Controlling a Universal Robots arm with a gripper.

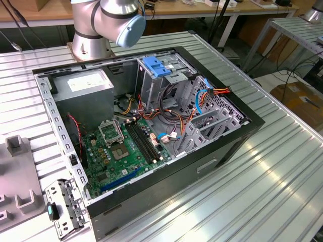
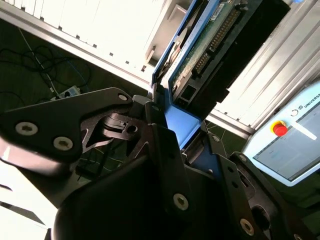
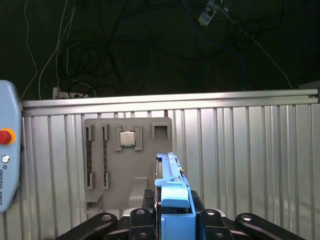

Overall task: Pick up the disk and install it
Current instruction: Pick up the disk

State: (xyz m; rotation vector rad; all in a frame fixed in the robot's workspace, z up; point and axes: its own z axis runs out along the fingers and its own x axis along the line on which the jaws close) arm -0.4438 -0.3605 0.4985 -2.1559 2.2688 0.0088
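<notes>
In both wrist views my gripper (image 3: 172, 220) is shut on the disk (image 3: 171, 182), which is held on edge above the ribbed metal table. A blue plastic side rail runs along the disk's edge between the black fingers (image 3: 205, 217). In the second wrist view the disk (image 2: 207, 42) shows its green circuit board and a row of connector pins, and the gripper (image 2: 182, 137) clamps its blue rail end. In the exterior view the open computer case (image 1: 242, 132) lies on the table, with a metal drive cage (image 1: 151, 83) inside it.
A blue latch (image 1: 154, 66) tops the drive cage, beside a grey power-supply box (image 1: 83, 88) and the green motherboard (image 1: 121, 151). A grey fixture plate (image 3: 127, 150) holding a chip lies below the disk. A pendant with a red button (image 3: 6, 136) sits at the table's edge.
</notes>
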